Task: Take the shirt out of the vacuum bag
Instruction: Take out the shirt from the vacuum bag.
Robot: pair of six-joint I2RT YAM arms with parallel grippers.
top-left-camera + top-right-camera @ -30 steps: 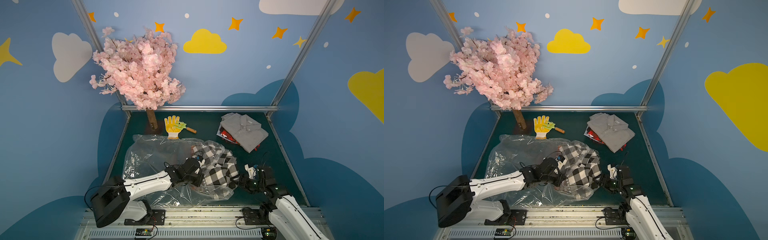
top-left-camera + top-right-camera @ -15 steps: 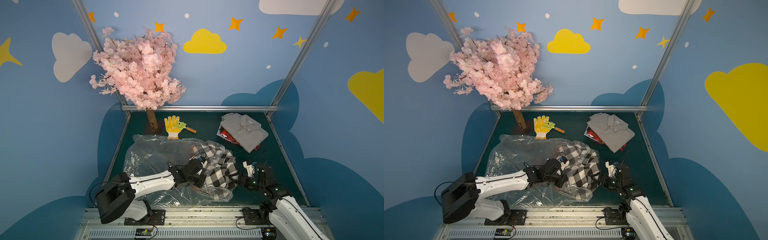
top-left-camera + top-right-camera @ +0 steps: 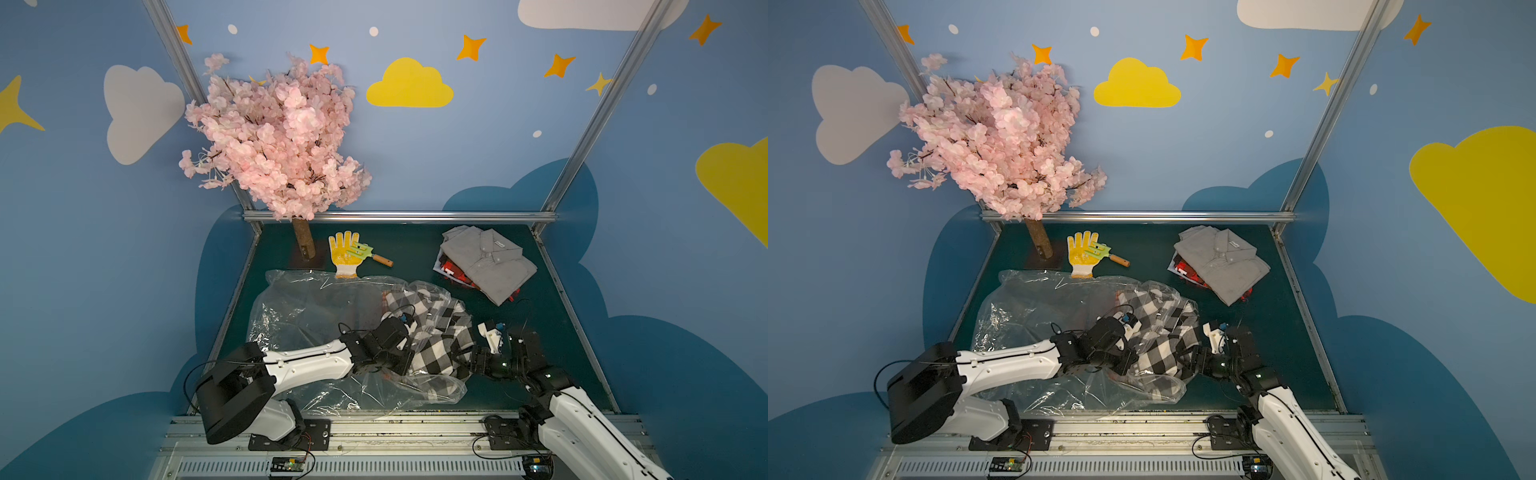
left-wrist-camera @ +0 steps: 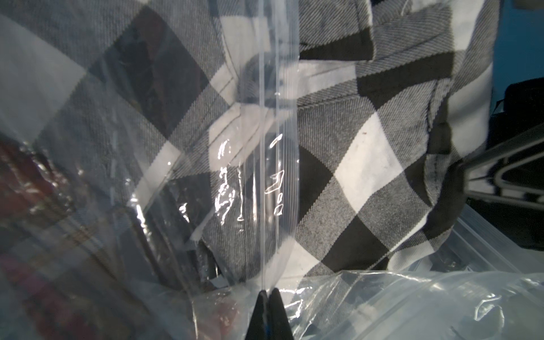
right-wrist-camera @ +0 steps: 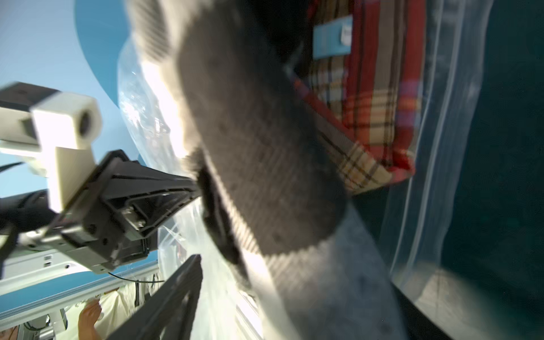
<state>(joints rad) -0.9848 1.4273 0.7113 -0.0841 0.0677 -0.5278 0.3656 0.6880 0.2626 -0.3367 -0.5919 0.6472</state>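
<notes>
Your left tool (image 4: 268,295) pinches the slippery vacuum bag (image 3: 316,307) by its edge. The soft, floppy shirt (image 3: 432,336) pokes from its mouth. Your right tool (image 3: 469,365) is spread wide beside it; grab bunched cloth.

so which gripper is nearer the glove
Left. The left gripper pinches the bag at the checked shirt's left side; right gripper is across the shirt, farther from the glove.

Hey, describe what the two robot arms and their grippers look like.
Both arms have glossy white rounded shells, seen on the left arm and right arm, with black joints and wrists. Thin black cables loop beside the left arm's bulky black joint housing. Each wrist carries a white camera mount. The left gripper has slim black fingers tapering to points; the right gripper is black too.
</notes>
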